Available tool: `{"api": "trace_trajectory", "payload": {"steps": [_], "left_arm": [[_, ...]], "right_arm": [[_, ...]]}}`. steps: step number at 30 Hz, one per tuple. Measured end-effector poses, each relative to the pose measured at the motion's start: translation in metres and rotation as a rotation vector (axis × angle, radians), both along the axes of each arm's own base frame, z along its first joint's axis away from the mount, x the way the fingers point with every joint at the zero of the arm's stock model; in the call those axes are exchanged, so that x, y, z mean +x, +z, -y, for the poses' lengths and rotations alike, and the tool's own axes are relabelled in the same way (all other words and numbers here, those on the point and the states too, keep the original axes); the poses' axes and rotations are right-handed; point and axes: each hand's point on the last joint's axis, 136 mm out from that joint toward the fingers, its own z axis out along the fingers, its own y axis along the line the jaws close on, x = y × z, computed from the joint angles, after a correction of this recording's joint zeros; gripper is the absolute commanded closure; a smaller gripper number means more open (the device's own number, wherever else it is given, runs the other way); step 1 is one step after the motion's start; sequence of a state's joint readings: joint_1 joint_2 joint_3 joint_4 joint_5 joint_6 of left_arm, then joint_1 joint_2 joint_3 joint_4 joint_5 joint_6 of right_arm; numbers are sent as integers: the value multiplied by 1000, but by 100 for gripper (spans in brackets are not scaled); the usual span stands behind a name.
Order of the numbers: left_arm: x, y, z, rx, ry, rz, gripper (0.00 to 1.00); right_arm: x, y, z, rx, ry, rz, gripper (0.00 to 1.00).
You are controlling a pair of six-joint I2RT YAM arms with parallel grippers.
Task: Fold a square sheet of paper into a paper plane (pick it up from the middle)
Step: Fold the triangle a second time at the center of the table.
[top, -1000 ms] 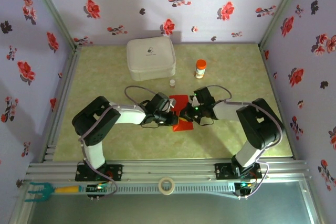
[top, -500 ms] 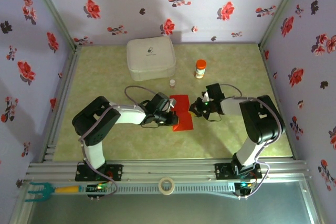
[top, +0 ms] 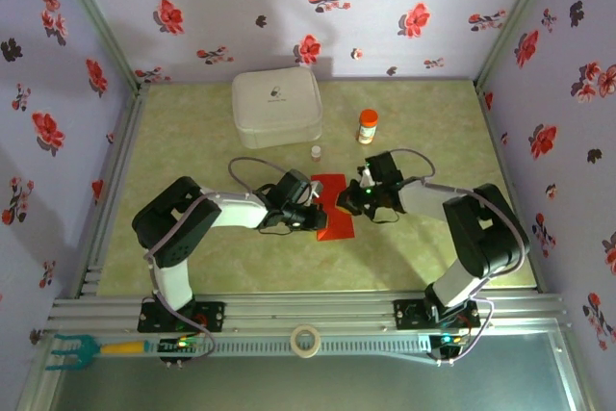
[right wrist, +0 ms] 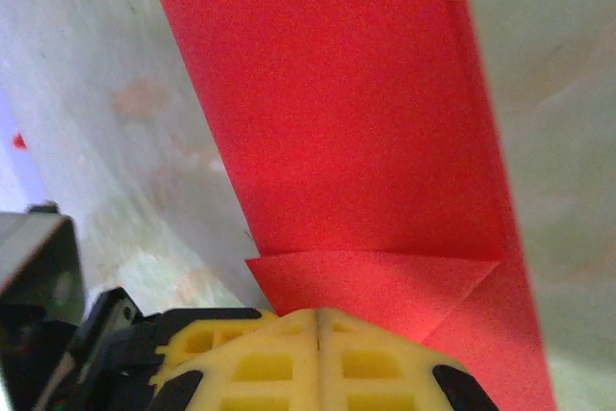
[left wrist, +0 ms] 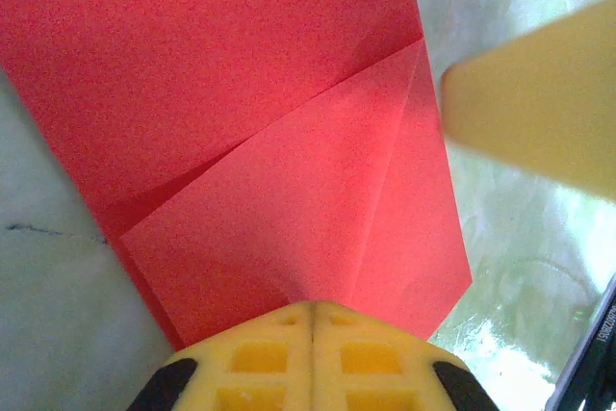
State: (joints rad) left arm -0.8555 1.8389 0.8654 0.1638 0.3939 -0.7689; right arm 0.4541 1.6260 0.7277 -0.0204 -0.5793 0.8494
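— Left wrist view: how does the left gripper (left wrist: pixel 311 310) stand?

— Closed. Its two yellow fingers sit pressed together with no gap, tips at the edge of the red sheet of paper (left wrist: pixel 241 93). The sheet lies flat on the table (left wrist: pixel 525 267), with one corner turned over as a triangular flap (left wrist: pixel 289 228). A yellow finger (left wrist: pixel 539 103) of the other arm juts in at the upper right.

— And the right gripper (right wrist: pixel 318 317)?

— Closed too, with no gap between the fingers. Its tips are at a small folded corner of the same sheet. From there the paper runs away as a narrow rectangle.

— Is either one holding the paper?

— I can't tell. The tips are on or just above it.

— And from above?

— The two grippers face each other across the sheet, mid-table. Beyond it stands a small vial (top: pixel 316 152). Farther back are a white case (top: pixel 276 108) and an orange-capped bottle (top: pixel 368 126), well apart from the paper.
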Motion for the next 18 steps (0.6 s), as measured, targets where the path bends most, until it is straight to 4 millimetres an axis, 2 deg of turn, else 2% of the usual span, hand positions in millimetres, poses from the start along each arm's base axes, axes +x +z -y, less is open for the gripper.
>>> {"api": "trace_trajectory", "payload": {"steps": [5,10,14,18], "left_arm": [[0,1,0,14,-2,-7,100],[0,5,-4,49,-2,-8,93],[-1,21,-6,46,0,4,92],[0,42,6,8,-16,31,96]], "right_arm": [[-8,-23,1,-28,-3,-69,100],[-6,-23,0,-19,-4,-57,100],[-5,-23,-1,-16,-6,-51,100],[-5,-23,-1,-15,-7,-49,100]]}}
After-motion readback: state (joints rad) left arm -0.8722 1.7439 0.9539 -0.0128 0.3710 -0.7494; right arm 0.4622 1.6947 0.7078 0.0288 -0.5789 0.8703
